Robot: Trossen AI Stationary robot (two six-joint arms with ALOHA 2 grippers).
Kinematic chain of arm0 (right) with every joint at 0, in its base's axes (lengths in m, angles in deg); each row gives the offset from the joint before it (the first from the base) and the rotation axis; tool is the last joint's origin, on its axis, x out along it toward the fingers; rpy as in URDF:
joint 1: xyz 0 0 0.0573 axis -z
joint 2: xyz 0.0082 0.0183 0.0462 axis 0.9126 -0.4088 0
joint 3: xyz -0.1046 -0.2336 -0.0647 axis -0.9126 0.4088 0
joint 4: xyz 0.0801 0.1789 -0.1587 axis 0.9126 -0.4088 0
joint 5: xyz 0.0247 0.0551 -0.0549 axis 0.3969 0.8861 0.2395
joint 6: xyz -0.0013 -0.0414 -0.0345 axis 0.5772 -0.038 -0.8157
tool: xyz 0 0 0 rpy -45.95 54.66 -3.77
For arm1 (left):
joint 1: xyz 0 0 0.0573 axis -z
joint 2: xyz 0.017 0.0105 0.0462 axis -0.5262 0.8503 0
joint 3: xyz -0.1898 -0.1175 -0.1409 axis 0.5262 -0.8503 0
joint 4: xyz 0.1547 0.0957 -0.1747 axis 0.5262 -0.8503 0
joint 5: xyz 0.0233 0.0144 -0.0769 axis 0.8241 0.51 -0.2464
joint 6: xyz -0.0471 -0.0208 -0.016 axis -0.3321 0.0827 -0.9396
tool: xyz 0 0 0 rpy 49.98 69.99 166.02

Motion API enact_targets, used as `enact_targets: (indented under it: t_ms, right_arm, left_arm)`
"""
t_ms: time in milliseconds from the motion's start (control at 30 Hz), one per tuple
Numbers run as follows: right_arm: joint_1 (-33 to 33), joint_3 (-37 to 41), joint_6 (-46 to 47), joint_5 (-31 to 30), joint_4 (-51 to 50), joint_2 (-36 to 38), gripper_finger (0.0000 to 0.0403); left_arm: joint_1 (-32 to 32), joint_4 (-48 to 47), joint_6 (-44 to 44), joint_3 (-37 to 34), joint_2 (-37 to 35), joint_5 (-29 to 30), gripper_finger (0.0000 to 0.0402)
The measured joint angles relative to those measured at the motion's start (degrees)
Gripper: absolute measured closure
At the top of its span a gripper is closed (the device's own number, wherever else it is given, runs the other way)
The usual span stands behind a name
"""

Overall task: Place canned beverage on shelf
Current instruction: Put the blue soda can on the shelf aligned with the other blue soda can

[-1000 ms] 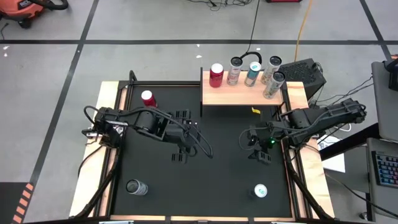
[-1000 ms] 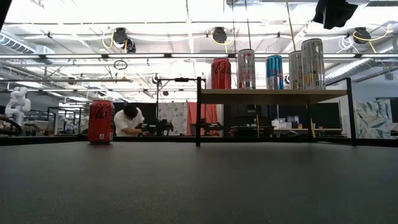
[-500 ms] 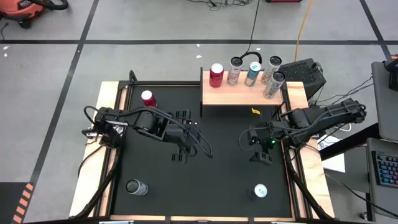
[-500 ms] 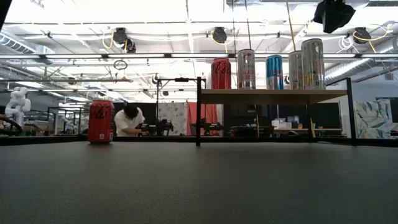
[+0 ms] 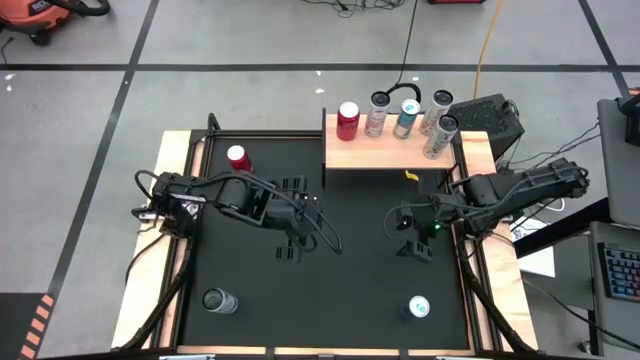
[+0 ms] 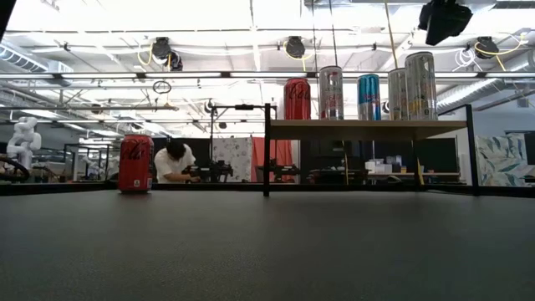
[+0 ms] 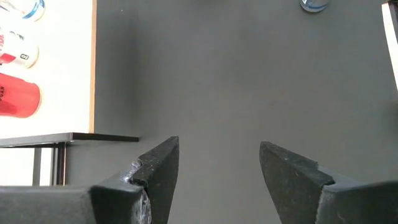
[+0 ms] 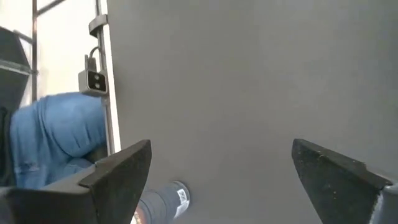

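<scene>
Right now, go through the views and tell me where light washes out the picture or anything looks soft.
Low view: ceiling lights blow out the top, and the shelf with its cans is backlit. Left wrist view: the shelf top is washed nearly white beside the red can. Right wrist view: the open right gripper has soft-edged fingers, with a blurred blue shape beyond. High view: evenly lit.

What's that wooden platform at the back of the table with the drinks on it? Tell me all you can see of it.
The shelf is a flat, pale-wood rectangular board raised above the black table on thin black metal supports, at the table's far edge, right of centre. It sits level. Five upright cans stand on it, four along its back and one nearer the front at the right end: one red can at the left end, the rest mostly silver and blue. Neither arm touches it.
</scene>
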Motion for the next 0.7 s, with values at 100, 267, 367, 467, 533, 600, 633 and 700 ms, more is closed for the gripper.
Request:
enact_targets:
  t_ms: [100,267,367,467,533,600,633,700]
  right_arm:
    - [0.0,0.0,1.9,-0.1,0.7,0.0,0.0032]
    - [0.0,0.0,5.3,0.0,4.5,0.0,0.0032]
    - [0.0,0.0,7.8,0.1,6.0,0.0,0.0032]
    - [0.0,0.0,8.0,-0.1,6.3,0.0,0.0032]
    - [0.0,0.0,8.0,-1.5,6.5,0.0,0.0032]
    - [0.0,0.0,7.6,-1.5,7.2,0.0,0.0032]
    - [0.0,0.0,7.5,-1.5,7.4,0.0,0.0032]
    - [0.0,0.0,7.9,-1.5,7.4,0.0,0.0032]
  left_arm:
    - [0.0,0.0,-0.1,0.0,0.0,0.0,0.0176]
    - [0.0,0.0,-0.2,0.0,0.0,0.0,0.0176]
    - [0.0,0.2,-0.2,0.0,0.0,0.0,0.0176]
    - [0.0,0.5,-0.2,0.0,0.0,0.0,0.0176]
    - [0.0,0.5,-0.9,0.0,0.0,0.0,0.0176]
    - [-0.2,0.5,-2.6,0.0,0.0,0.0,0.0176]
    - [-0.2,0.5,-3.1,0.0,0.0,0.0,0.0176]
    - [-0.3,0.5,-3.6,0.0,0.0,0.0,0.0176]
